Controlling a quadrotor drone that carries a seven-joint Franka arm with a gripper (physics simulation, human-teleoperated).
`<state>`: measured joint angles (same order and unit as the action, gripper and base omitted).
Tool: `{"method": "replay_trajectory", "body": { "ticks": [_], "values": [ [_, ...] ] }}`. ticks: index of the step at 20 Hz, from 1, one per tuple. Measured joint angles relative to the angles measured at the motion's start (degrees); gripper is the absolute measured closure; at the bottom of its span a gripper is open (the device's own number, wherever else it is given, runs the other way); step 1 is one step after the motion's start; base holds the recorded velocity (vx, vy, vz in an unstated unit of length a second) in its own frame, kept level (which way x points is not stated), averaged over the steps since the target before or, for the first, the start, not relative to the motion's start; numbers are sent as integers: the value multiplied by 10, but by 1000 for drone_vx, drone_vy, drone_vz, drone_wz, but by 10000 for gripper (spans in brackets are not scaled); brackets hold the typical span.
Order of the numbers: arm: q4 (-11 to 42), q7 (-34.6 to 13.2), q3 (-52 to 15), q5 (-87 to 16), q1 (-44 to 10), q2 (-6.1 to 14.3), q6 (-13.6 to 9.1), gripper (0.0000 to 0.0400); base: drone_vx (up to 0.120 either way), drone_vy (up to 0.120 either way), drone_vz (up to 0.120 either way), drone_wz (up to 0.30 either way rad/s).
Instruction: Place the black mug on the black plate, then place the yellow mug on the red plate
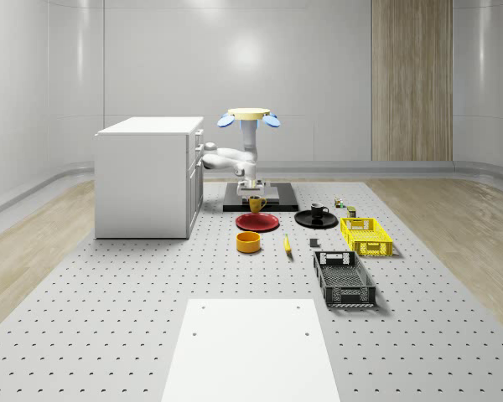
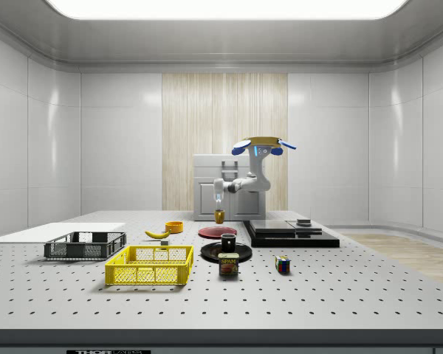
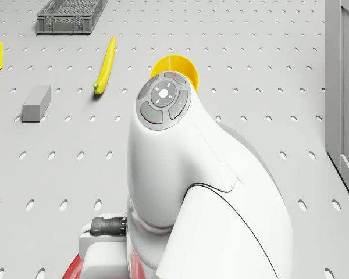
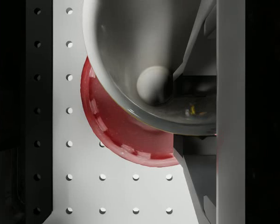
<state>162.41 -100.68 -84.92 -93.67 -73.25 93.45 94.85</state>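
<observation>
The yellow mug (image 1: pixel 256 203) hangs a little above the far edge of the red plate (image 1: pixel 257 222), with my gripper (image 1: pixel 251 192) shut on its rim. In the side view, the mug (image 2: pixel 219 216) is clear of the red plate (image 2: pixel 217 231). The wrist view looks into the mug (image 4: pixel 144 60), with the red plate (image 4: pixel 126 135) below and one finger (image 4: pixel 231 116) beside the mug wall. The black mug (image 1: pixel 318 211) stands upright on the black plate (image 1: pixel 316 221). The drone (image 1: pixel 248 117) hovers over the black platform (image 1: pixel 261 201) behind the plates.
A white cabinet (image 1: pixel 147 176) stands at the whole-scene view's left of the arm. In front of the red plate lie a yellow bowl (image 1: pixel 248 242), a banana (image 1: pixel 287 244) and a grey block (image 3: pixel 36 103). A yellow crate (image 1: pixel 366 235) and a black crate (image 1: pixel 343 278) sit at the right.
</observation>
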Motion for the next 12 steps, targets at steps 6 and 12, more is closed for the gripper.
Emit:
{"method": "replay_trajectory", "body": {
  "ticks": [6,12],
  "values": [
    [-4,-16,26,-26,-19,-3,6,300,0,0,0,0],
    [-9,-22,60,-58,-29,-6,14,300,0,0,0,0]
  ]
}}
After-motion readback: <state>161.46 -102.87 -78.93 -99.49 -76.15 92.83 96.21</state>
